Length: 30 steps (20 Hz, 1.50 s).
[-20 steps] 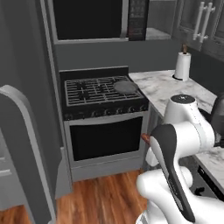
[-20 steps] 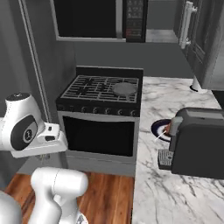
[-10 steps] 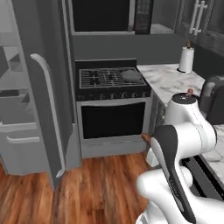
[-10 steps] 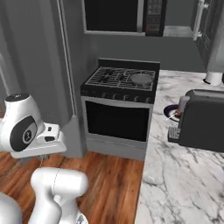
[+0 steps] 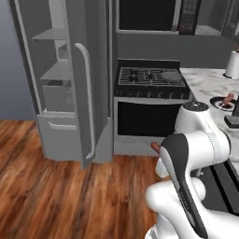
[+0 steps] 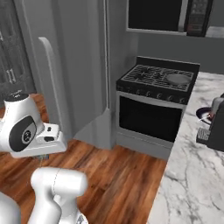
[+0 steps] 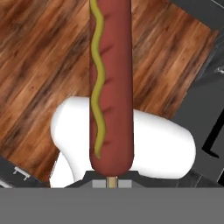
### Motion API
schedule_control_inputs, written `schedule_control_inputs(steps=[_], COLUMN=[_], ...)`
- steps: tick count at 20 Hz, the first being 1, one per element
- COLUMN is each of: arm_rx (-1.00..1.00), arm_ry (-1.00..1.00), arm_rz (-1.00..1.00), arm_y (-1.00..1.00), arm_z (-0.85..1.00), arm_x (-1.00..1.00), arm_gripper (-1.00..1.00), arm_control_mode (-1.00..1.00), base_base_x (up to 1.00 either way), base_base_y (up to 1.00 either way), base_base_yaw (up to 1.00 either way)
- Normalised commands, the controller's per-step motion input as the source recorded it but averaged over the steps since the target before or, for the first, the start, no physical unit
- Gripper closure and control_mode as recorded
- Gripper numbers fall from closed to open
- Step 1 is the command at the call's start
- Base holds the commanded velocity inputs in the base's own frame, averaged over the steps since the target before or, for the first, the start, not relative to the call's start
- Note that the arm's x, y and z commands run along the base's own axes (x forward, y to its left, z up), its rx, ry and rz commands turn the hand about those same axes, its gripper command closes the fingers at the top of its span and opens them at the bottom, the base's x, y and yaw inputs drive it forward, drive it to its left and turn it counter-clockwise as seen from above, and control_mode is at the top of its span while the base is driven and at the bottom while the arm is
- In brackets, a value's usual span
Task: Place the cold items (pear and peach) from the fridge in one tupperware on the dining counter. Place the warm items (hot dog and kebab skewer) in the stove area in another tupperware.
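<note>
Your claw is clamped tight on the hot dog [image 7: 110,83]. In the hand view it runs straight up the middle, a smooth, glossy red-brown cylinder with a rounded end, a wavy mustard line squiggling down its length and a pale wooden stick poking out at the bottom. Behind it you've got warm, streaky wood-plank floor [image 7: 39,57].

From the left base view, a reddish tip of the hot dog [image 5: 155,146] peeks out beside the arm's dark, curved forearm, low in front of the oven door.

Ahead of you stands the stove [image 5: 150,105]: black iron grates on top, a row of knobs along its front edge, a dark glass oven door below. The fridge [image 5: 70,74] beside it stands with its matte grey door [image 5: 88,84] swung open, long rounded handle facing you, flat shelves showing inside.

To the right, the marbled white counter [image 6: 192,175] carries a boxy dark coffee machine near its far edge, with a round dark plate [image 5: 219,101] just beyond it.
</note>
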Motion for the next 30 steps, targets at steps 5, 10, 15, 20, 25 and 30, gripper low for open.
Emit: schedule_control_inputs(steps=[5,10,15,20,25,30], arm_rx=[0.00,0.00,0.00,0.00,0.00,0.00], arm_ry=[0.00,0.00,0.00,0.00,0.00,0.00], arm_rz=[0.00,0.00,0.00,0.00,0.00,0.00], arm_y=[0.00,0.00,0.00,0.00,0.00,0.00], arm_z=[0.00,0.00,0.00,0.00,0.00,0.00], arm_x=[0.00,0.00,0.00,0.00,0.00,0.00], arm_gripper=[1.00,1.00,1.00,1.00,1.00,1.00], arm_control_mode=[1.00,1.00,1.00,1.00,1.00,1.00], base_base_x=[-0.52,-0.55,-0.28,-0.31,-0.14,0.34], base_base_y=[0.36,0.28,0.66,0.89,0.82,0.45], base_base_yaw=[0.46,0.45,0.44,0.40,0.39,0.46])
